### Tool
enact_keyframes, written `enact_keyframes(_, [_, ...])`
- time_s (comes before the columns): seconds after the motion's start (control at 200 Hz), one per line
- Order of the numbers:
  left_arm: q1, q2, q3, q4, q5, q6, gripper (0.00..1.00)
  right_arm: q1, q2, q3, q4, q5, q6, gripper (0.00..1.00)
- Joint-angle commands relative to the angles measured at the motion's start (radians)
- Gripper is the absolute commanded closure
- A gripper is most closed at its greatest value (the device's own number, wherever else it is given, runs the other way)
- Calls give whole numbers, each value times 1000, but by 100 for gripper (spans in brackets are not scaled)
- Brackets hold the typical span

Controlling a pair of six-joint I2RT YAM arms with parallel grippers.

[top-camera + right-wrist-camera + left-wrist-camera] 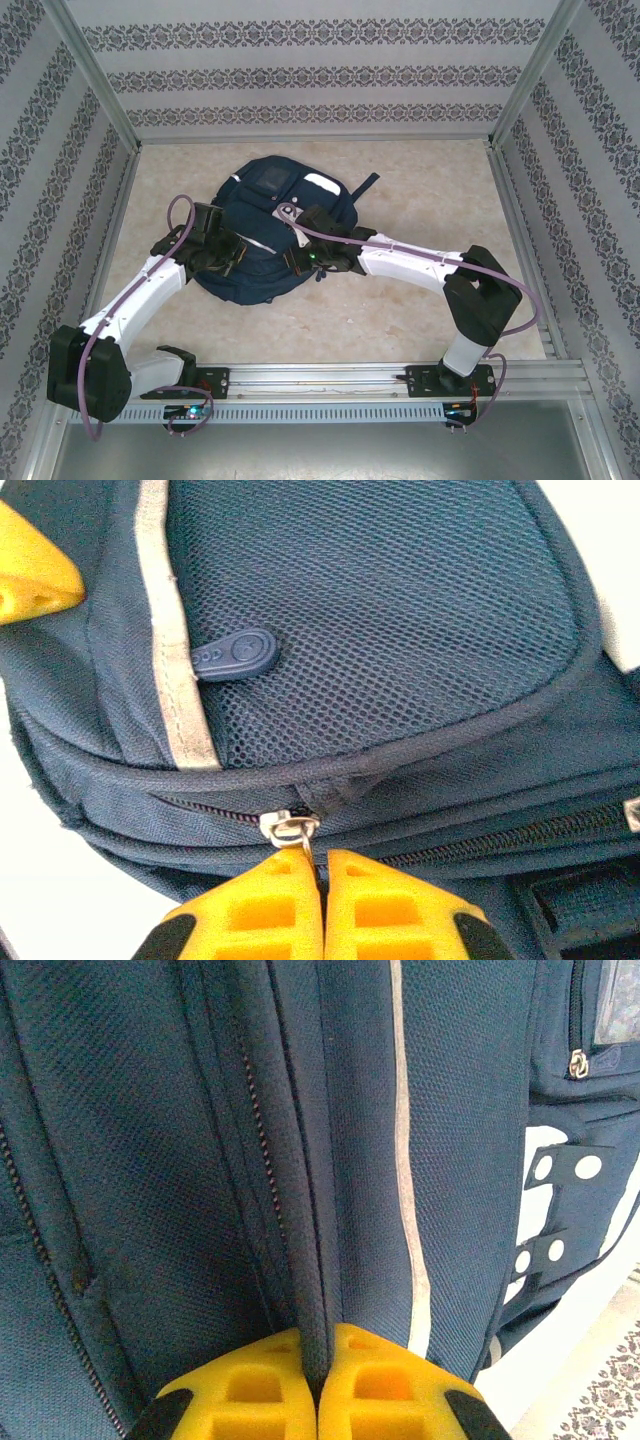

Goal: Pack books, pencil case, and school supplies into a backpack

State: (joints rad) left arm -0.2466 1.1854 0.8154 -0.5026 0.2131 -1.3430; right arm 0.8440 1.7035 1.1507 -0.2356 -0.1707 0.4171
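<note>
- The backpack (265, 235) lies flat in the middle of the bench (430, 190), and an arm reaches onto it from each side.
- First risk is at the zipper. The right end effector (320, 872) is pinched fully shut on the pull of the small metal slider (290, 827), holding it by the very tips. My read: a tug off the line of the zipper teeth (480, 838) lets that little tab slip out.
- Second risk: the cloth puckers right above the slider. Loose fabric there could feed into the teeth and jam the run.
- Third risk is the anchor. The left end effector (318, 1365) is clamped tight on a raised ridge of fabric beside another zipper line. If that pinch gives, I expect the whole soft bag to slide along the bench rather than the slider travelling.
- I cannot tell which side of the slider is open.
- Now the look of it: dark navy woven cloth, a mesh panel (400, 590) bulging on the front, and a pale reflective stripe (172, 630) down the side.
- A small navy rubber tag (235, 652) sits beside that stripe.
- The left wrist view adds white patches with round dots (560, 1170) at the edge.
- From above, the right end effector (302, 262) and left end effector (222, 252) sit close together on the bag's near half.
</note>
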Motion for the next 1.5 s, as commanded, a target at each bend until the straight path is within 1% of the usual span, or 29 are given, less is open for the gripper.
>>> enact_keyframes(0.0, [94, 3, 13, -65, -215, 77, 100, -122, -15, -95, -251, 111, -84, 98])
enact_keyframes(0.06, [94, 23, 15, -18, -150, 86, 100, -122, -44, -108, -207, 9, -121, 80])
enact_keyframes(0.095, [93, 36, 13, 19, -106, 92, 100, -121, -64, -112, -185, -45, -139, 74])
enact_keyframes(0.11, [93, 41, 13, 31, -87, 94, 97, -120, -74, -112, -178, -62, -144, 72])
enact_keyframes(0.155, [92, 56, 15, 56, -38, 92, 88, -120, -101, -113, -160, -100, -156, 68])
enact_keyframes(0.21, [92, 68, 21, 69, 1, 99, 87, -121, -133, -107, -148, -128, -163, 65])
enact_keyframes(0.255, [90, 71, 30, 54, 0, 122, 86, -123, -157, -99, -151, -122, -166, 63])
enact_keyframes(0.32, [90, 61, 54, 16, -31, 170, 78, -129, -190, -80, -170, -100, -167, 62])
enact_keyframes(0.425, [91, 36, 97, -27, -75, 265, 52, -136, -249, -54, -214, -21, -164, 58])
enact_keyframes(0.475, [91, 21, 117, -39, -90, 329, 44, -137, -300, -65, -205, 31, -159, 53])
enact_keyframes(0.515, [91, 9, 136, -48, -108, 395, 35, -137, -353, -86, -187, 97, -150, 48])
enact_keyframes(0.55, [92, -5, 151, -55, -126, 461, 23, -140, -403, -110, -165, 159, -137, 36])
enact_keyframes(0.565, [90, -12, 157, -56, -136, 490, 15, -141, -426, -122, -153, 180, -131, 33])
enact_keyframes(0.575, [90, -16, 162, -59, -144, 515, 6, -142, -440, -130, -145, 191, -127, 31])
enact_keyframes(0.58, [90, -19, 164, -59, -147, 521, 3, -143, -448, -135, -142, 196, -127, 30])
enact_keyframes(0.59, [90, -22, 167, -58, -153, 546, 0, -146, -461, -145, -131, 204, -125, 29])
enact_keyframes(0.685, [91, -68, 196, -58, -248, 743, 1, -182, -562, -218, -61, 252, -83, 4])
enact_keyframes(0.695, [92, -72, 197, -57, -261, 763, 1, -188, -569, -223, -58, 259, -73, 2])
enact_keyframes(0.749, [92, -88, 201, -37, -313, 882, 1, -206, -596, -247, -55, 311, -9, 2])
enact_keyframes(0.819, [92, -94, 189, -7, -338, 1002, 1, -227, -608, -278, -40, 299, 31, 2])
enact_keyframes(0.904, [92, -84, 154, 72, -290, 1145, 1, -232, -610, -316, -9, 303, 39, 2])
enact_keyframes(0.949, [92, -65, 130, 126, -266, 1188, 1, -237, -617, -342, 16, 315, 32, 2])
enact_keyframes(0.999, [93, -26, 112, 181, -254, 1199, 1, -240, -629, -381, 57, 337, 4, 2])
enact_keyframes(1.054, [93, 47, 117, 220, -215, 1233, 1, -248, -651, -435, 115, 383, -34, 2])
enact_keyframes(1.114, [93, 147, 159, 207, -162, 1240, 1, -267, -685, -488, 170, 434, -63, 2])
enact_keyframes(1.209, [92, 263, 191, 179, -53, 1195, 1, -325, -752, -546, 205, 440, -101, 2])
enact_keyframes(1.269, [83, 284, 158, 206, -1, 1157, 0, -379, -796, -570, 200, 427, -111, 2])
enact_keyframes(1.394, [45, 290, 42, 331, 66, 1085, 0, -476, -899, -628, 201, 410, -139, 2])
enact_keyframes(1.494, [-13, 318, 17, 353, 90, 1022, 0, -555, -957, -673, 210, 380, -151, 2])
